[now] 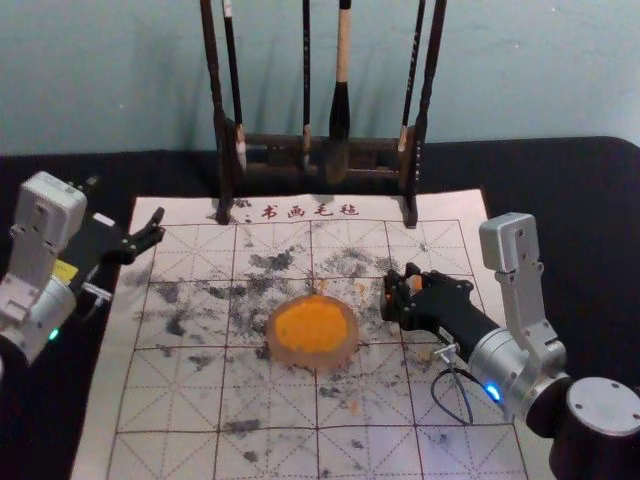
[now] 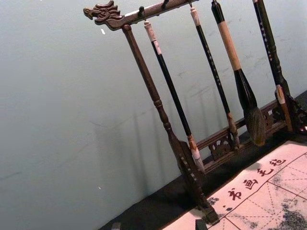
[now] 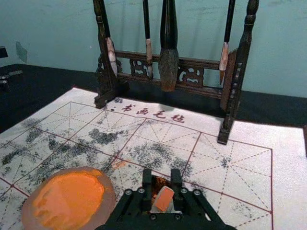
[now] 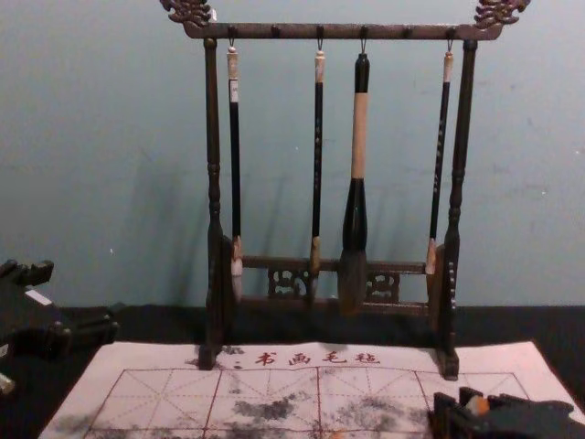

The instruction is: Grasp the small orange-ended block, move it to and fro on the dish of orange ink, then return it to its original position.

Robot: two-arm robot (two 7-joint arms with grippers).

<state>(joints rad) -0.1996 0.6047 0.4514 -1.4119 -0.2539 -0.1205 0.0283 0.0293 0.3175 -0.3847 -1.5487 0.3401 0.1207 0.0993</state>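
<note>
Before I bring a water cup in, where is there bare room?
Free: the near-left squares of the mat, between its left edge and the dish. Crowded: right of the dish, where the right gripper holds the block, and the far edge, by the brush rack.

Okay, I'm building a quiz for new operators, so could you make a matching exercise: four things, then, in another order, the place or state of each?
1. Round dish
2. Orange-ended block
3. Thickest brush
4. Left gripper

A. Hanging from the rack
B. Open, near the mat's left side
C. Between the fingers of the right gripper
D. On the mat, holding orange ink

Pairs: 1-D, 2-C, 3-A, 4-B
</note>
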